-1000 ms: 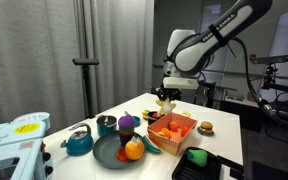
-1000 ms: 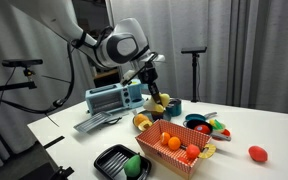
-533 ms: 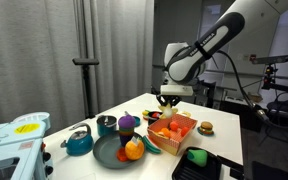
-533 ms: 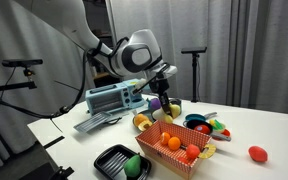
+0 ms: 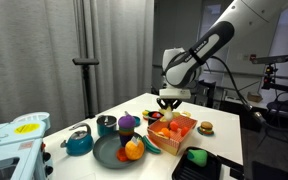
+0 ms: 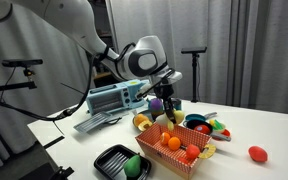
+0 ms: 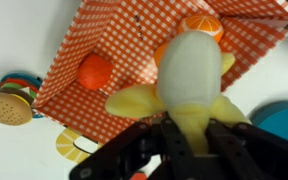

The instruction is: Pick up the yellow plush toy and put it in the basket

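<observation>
My gripper (image 7: 189,128) is shut on the yellow plush toy (image 7: 187,80), a pale yellow soft lump with floppy side flaps. It hangs in the air above the orange-red basket (image 7: 124,50), which has a checked red-and-white lining and holds orange fruits. In both exterior views the gripper (image 5: 168,99) (image 6: 170,112) holds the toy (image 5: 167,103) (image 6: 172,117) just over the basket (image 5: 172,130) (image 6: 176,146), at its far edge.
A dark green plate (image 5: 112,152) with fruit, a teal kettle (image 5: 79,141), a dark cup (image 5: 106,124) and a black tray (image 5: 206,165) with a round green item (image 5: 196,156) surround the basket. A small burger toy (image 5: 206,127) lies near the table edge.
My gripper has lowered the yellow plush toy towards the basket. The other things have not moved.
</observation>
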Action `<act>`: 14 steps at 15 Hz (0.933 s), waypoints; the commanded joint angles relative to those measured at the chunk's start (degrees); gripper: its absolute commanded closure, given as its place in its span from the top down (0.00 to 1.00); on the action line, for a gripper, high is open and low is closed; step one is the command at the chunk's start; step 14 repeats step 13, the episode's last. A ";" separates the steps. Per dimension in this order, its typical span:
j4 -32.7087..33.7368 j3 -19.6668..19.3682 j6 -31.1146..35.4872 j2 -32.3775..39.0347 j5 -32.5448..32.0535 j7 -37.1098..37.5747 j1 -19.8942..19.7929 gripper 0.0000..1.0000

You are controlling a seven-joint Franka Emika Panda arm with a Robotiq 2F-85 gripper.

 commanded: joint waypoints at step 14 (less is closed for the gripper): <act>-0.15 2.09 -8.66 -7.50 -1.30 -7.44 1.94 1.00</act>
